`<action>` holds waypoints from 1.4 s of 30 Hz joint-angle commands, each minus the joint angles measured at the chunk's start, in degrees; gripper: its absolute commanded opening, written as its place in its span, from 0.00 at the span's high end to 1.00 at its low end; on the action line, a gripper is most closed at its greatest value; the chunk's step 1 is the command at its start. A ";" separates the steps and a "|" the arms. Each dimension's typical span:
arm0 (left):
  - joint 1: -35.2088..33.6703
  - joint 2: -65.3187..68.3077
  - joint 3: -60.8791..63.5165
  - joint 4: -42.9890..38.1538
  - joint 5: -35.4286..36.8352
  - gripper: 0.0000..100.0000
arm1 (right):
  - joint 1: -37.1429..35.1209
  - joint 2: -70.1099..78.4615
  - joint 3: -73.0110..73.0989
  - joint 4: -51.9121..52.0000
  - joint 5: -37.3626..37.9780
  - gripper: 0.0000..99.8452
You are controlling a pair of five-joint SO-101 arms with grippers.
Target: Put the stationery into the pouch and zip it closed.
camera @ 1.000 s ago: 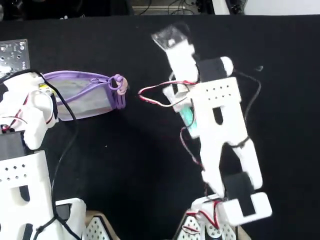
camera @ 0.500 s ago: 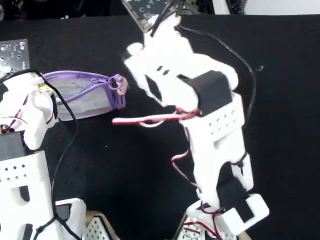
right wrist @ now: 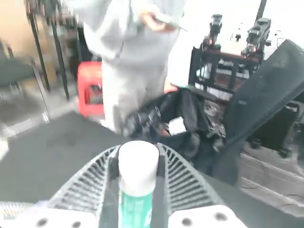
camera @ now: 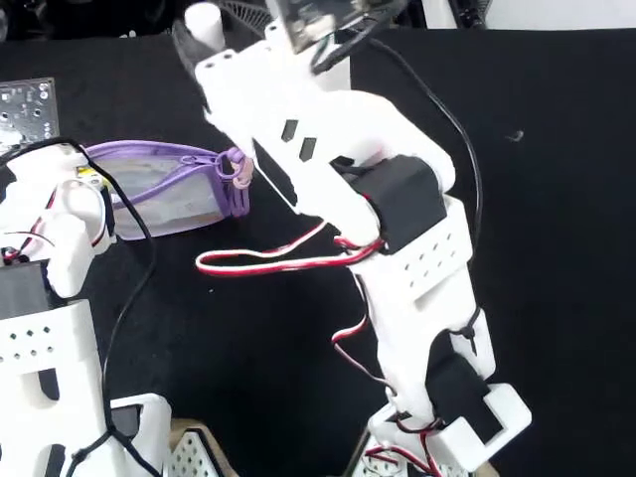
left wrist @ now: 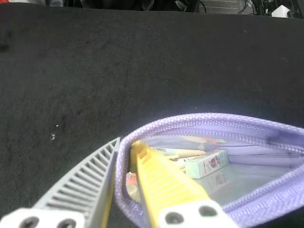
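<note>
The right jaws pinch a white-capped green glue stick (right wrist: 137, 190), high above the desk (camera: 556, 199). The left jaws clamp the rim of the purple pouch (left wrist: 209, 121), one inside and one outside, propping its mouth open at the desk's left side. Pens (left wrist: 180, 153) and a small box (left wrist: 207, 164) already lie inside. By my reading, the glue stick goes in next, then the zip (camera: 149, 151) gets closed. The rim and a jaw hide part of the contents.
</note>
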State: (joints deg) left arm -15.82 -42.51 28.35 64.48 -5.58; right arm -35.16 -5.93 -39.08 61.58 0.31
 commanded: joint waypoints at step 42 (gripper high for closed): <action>1.98 1.67 4.97 -0.35 0.35 0.97 | -5.80 -19.12 66.07 -69.63 -10.29 0.99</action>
State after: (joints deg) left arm -15.82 -42.51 28.79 64.31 -5.58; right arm -40.70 -25.63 24.66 -1.27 -6.37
